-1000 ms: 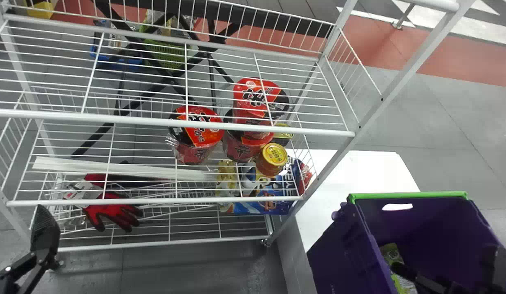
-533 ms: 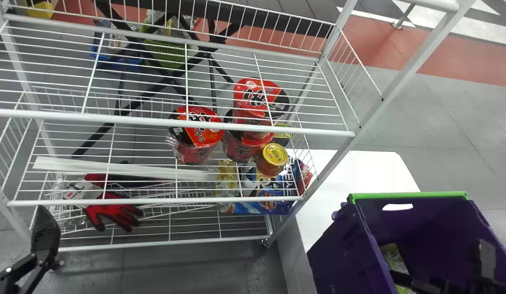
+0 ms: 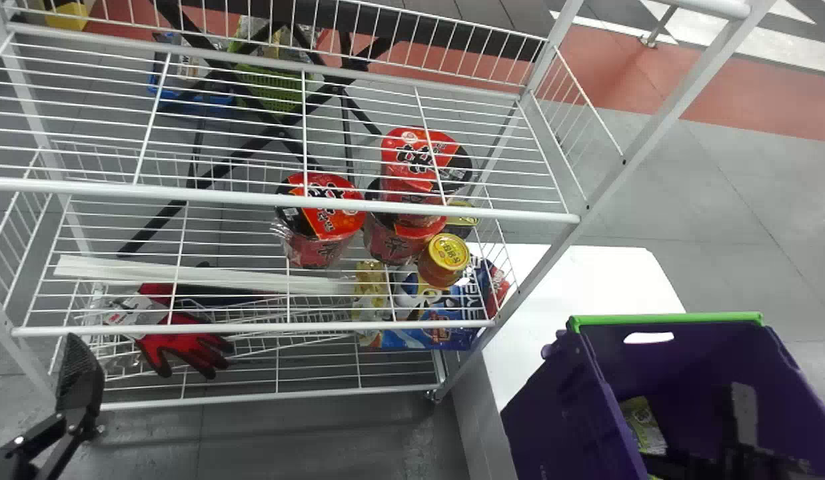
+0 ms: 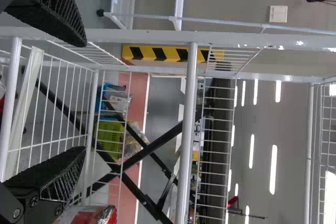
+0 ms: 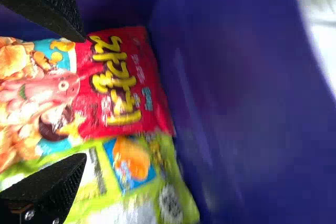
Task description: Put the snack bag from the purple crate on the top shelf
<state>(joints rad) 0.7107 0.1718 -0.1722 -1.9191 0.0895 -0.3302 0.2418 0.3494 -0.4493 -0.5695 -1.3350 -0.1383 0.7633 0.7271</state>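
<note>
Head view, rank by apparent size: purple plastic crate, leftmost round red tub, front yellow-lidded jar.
1. Purple plastic crate
2. Leftmost round red tub
3. Front yellow-lidded jar

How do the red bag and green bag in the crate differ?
The red bag is red and teal, the green bag lime with whitish patches. The red bag shows big yellow lettering and a pink cartoon creature; the green bag has an orange figure on blue. Both lie in the purple crate.
</note>
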